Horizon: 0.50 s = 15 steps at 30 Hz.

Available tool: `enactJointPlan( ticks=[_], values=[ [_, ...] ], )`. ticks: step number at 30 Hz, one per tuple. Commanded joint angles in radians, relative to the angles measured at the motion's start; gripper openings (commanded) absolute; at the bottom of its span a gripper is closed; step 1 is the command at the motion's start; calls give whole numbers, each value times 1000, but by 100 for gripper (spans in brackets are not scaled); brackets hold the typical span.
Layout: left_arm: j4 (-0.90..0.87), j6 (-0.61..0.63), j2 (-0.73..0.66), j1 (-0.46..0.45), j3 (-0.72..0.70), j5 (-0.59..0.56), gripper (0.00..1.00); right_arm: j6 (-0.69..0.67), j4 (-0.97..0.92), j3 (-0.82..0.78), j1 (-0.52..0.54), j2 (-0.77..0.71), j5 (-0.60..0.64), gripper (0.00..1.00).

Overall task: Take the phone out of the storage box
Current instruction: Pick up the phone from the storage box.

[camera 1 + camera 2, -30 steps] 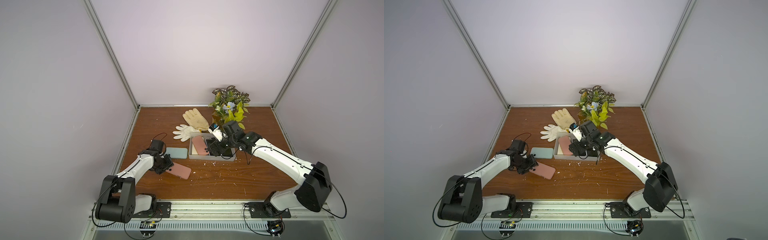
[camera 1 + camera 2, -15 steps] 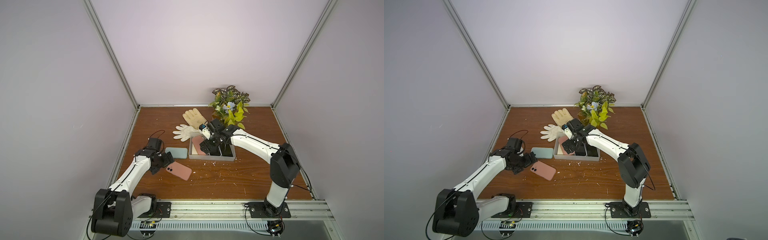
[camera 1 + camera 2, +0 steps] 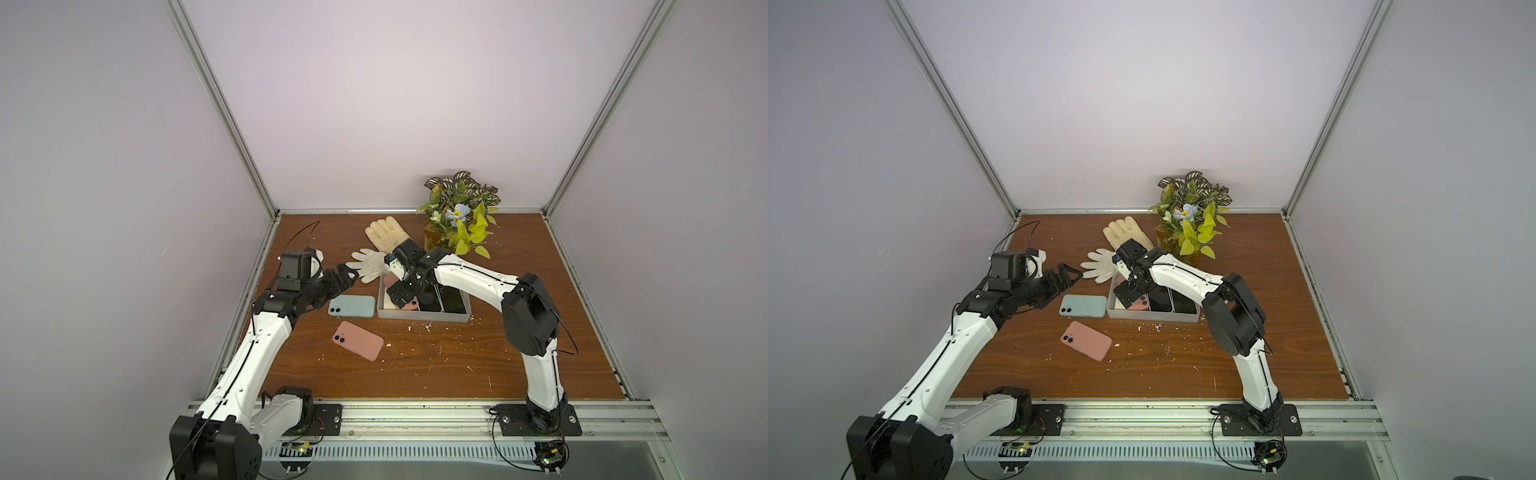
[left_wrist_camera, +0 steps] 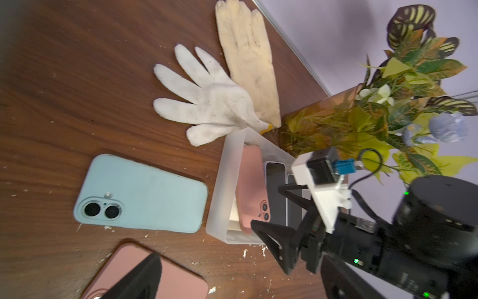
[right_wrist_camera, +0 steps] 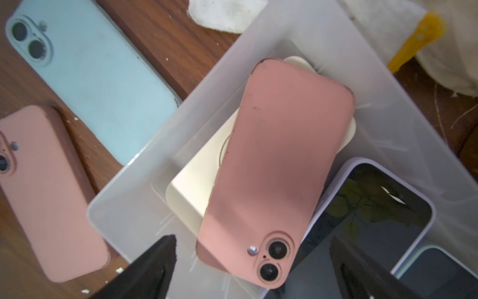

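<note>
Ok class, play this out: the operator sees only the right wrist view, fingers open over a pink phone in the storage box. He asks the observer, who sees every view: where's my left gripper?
Observer: Your left gripper hovers open, holding nothing, off to the left of the storage box.
Operator: What stands behind the box?
Observer: A potted plant, close behind its far wall.
Operator: Is my arm near it?
Observer: Your right arm passes just in front of the leaves; touching or not, I cannot tell.
</note>
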Motion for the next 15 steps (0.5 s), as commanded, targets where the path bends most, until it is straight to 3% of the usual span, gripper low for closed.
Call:
enactJointPlan(
  ticks=[1,15],
  values=[
    [45,-5,10,7,-1,69,99,-11,-31,43,8,5,15,99],
    [54,17,44,7,-5,99,99,2,-61,146,9,153,104,99]
  ],
)
